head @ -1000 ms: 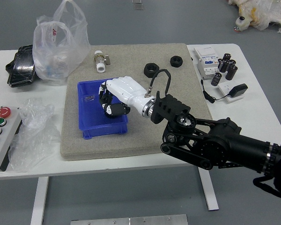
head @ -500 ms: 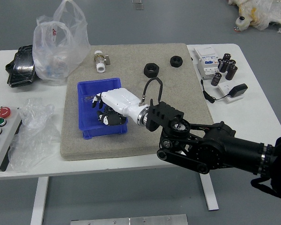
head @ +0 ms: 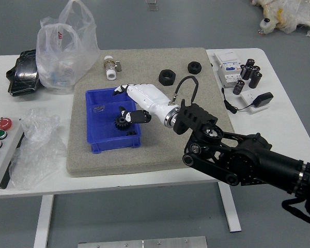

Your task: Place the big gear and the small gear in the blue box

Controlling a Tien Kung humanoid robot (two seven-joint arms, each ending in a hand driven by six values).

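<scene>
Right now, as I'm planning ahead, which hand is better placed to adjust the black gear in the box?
Right, I'd say: the right hand reaches over the box, close to the black gear; the left hand is out of view.

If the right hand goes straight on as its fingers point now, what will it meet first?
Likely the plastic bag, across the far left corner of the blue box; but if the right hand is low, the box rim comes first. Its height is unclear.

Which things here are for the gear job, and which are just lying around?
For the job:
blue box
black gear
robot's right hand

Just lying around, it seems:
tall clear bag
button panel
black packet
small black cylinders
</scene>
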